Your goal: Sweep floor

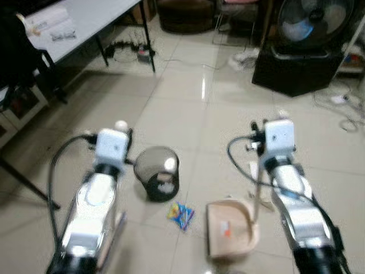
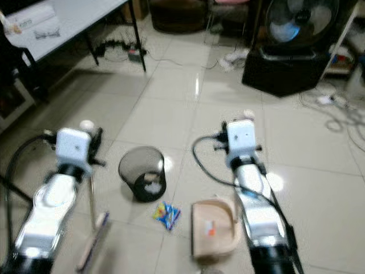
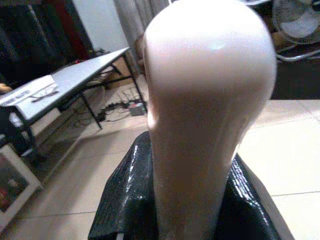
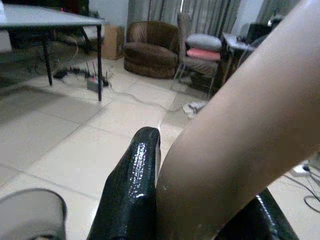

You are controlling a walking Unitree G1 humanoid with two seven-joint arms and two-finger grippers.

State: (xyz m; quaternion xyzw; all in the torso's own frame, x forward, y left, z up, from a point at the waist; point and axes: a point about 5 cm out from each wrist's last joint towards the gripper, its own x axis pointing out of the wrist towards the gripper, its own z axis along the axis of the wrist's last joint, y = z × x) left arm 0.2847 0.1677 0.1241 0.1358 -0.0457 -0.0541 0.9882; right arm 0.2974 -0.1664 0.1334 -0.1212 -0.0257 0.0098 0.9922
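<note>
Both grippers hold handles; dustpan (image 1: 231, 228) bears an unreadable orange label.

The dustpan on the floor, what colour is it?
Pale beige dustpan, clearest in the right eye view.

From head height we are looking forward and down through both eyes, sharing the tiled floor (image 1: 228, 125) and the fan (image 1: 308, 23) at one o'clock. Our wrist cameras are peering closely along each gripper toward the room.
</note>
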